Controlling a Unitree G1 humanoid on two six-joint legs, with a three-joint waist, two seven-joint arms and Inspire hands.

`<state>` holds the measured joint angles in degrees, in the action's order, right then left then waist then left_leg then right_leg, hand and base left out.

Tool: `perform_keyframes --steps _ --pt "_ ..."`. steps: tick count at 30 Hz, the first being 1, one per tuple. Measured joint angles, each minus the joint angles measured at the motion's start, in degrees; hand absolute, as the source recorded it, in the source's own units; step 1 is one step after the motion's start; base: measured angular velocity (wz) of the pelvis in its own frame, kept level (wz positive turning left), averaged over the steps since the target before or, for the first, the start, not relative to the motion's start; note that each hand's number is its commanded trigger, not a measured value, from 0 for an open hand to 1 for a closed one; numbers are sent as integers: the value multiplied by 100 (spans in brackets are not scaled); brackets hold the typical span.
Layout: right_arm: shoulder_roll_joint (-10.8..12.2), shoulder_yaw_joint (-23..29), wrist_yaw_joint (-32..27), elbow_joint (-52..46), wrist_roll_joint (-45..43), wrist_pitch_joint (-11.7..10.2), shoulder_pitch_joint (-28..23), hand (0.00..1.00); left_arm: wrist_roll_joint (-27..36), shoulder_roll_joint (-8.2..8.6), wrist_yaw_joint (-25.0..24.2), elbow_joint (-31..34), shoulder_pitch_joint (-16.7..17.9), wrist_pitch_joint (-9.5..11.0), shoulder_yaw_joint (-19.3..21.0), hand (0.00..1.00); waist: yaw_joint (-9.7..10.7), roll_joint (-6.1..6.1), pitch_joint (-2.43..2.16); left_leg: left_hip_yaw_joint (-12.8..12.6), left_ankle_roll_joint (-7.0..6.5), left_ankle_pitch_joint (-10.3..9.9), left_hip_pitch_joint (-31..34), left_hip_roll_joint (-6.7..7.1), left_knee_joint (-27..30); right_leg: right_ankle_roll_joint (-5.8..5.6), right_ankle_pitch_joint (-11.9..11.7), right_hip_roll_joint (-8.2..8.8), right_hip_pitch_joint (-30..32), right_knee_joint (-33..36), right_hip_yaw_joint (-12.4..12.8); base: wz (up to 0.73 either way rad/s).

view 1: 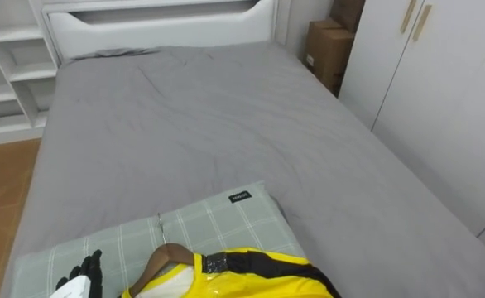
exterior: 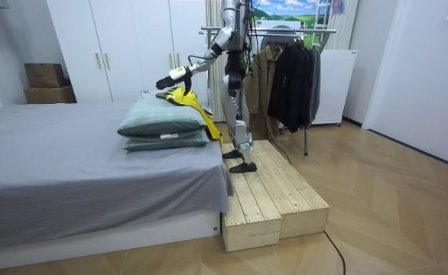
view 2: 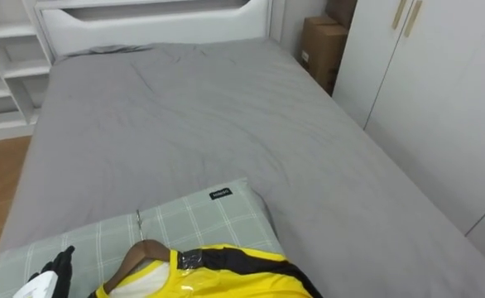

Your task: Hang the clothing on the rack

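Note:
A yellow garment with black trim (view 1: 251,283) lies on a wooden hanger (view 1: 161,257) on top of a stack of green checked pillows (view 1: 213,219) at the foot of the bed. The hanger's metal hook (view 1: 160,224) points toward the headboard. My left hand (view 1: 87,271) hovers over the pillow just left of the hanger, fingers straight and holding nothing. In the room view the yellow garment (exterior: 187,101) drapes off the pillows (exterior: 159,122), and my left hand (exterior: 168,79) reaches out above it. I stand on a wooden platform (exterior: 274,195) at the bed's foot.
The grey bed (view 1: 209,124) stretches ahead to a white headboard (view 1: 160,21). White wardrobes (view 1: 441,91) and cardboard boxes (view 1: 327,50) stand to the right, shelves (view 1: 7,66) to the left. Behind me a clothes rack (exterior: 289,72) holds dark coats.

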<state>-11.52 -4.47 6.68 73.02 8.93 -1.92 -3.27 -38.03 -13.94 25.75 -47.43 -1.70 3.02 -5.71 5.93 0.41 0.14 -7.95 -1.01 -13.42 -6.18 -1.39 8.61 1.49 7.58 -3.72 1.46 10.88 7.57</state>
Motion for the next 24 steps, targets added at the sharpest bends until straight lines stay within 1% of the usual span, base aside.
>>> perform_keyframes --steps 2,5,7,11,14,15,17,20,24 --pt "0 -12 -10 -1 -1 -6 21 0 -20 0 1 1 -6 3 -7 0 1 10 -10 0 0 0 48 -1 10 2 -2 0 20 7 0 0" --pt "-1 -45 -25 15 -1 -49 50 0 -36 -1 3 -2 -10 13 -8 0 2 21 -2 -11 -5 4 76 -5 12 9 -12 -5 67 55 4 -1" --pt "0 -56 -24 25 -1 -113 64 0 -38 -2 3 -1 -9 72 -10 0 3 22 -2 -48 -5 4 137 -6 15 8 -12 -5 145 87 16 -7" --pt "-6 -53 -15 35 -26 -120 146 0 -41 -2 -2 -13 -64 119 -28 0 22 32 4 -61 -16 10 325 -5 95 2 -65 2 299 82 19 -2" --pt "-40 -62 45 60 31 -115 170 0 -38 -3 -71 -294 -303 115 -41 0 25 72 33 -61 -30 20 409 -5 112 0 -94 6 378 83 17 0" --pt "-58 -106 52 62 104 -115 178 0 -37 -15 -132 -366 -392 110 -112 0 25 99 49 -61 -31 21 421 -2 114 -3 -96 10 389 82 17 0" --pt "-85 -113 91 72 214 -116 214 0 -39 -17 -160 -398 -513 113 -205 0 25 128 53 -63 -46 32 483 7 114 -13 -102 20 462 89 18 0" --pt "-100 -114 169 134 213 -116 280 0 -29 -8 -168 -585 -704 121 -267 0 56 133 59 -66 -51 65 570 14 111 -14 -109 31 550 96 18 0" --pt "-105 -227 161 222 212 -115 453 0 -31 -12 -240 -826 -939 115 -434 0 171 134 61 -72 -61 105 783 30 120 -18 -142 45 792 163 21 0"
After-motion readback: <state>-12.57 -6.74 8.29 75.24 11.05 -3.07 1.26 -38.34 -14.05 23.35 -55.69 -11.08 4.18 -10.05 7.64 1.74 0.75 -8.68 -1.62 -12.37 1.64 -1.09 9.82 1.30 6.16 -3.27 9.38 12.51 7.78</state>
